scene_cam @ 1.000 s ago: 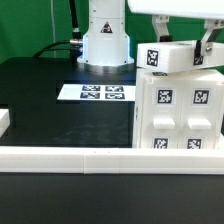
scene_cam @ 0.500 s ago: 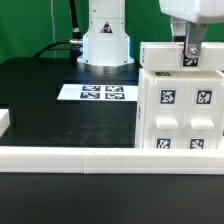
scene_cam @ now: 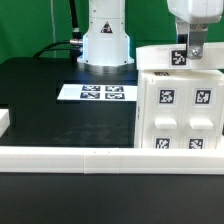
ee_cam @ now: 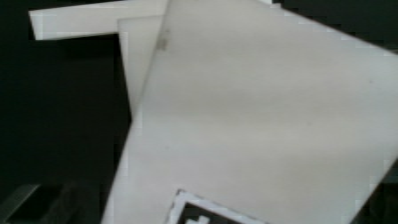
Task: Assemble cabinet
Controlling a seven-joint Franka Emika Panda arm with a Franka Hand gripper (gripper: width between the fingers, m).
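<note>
The cabinet (scene_cam: 178,112) is a white boxy body with several tag markers on its front, standing at the exterior view's right. A white panel (scene_cam: 158,58) with one tag lies nearly flat on its top. My gripper (scene_cam: 195,54) comes down from above at the panel's right end, beside that tag, and is opening. In the wrist view the panel (ee_cam: 249,110) fills most of the picture, with a tag corner (ee_cam: 214,212) at the edge. The fingertips themselves are hidden there.
The marker board (scene_cam: 100,92) lies on the black table in front of the robot base (scene_cam: 106,40). A long white rail (scene_cam: 70,158) runs along the table's front edge, with a short white block (scene_cam: 4,122) at the exterior view's left.
The panel was already lying nearly flat on the cabinet's top. It has shifted there, and the gripper has opened wider.
</note>
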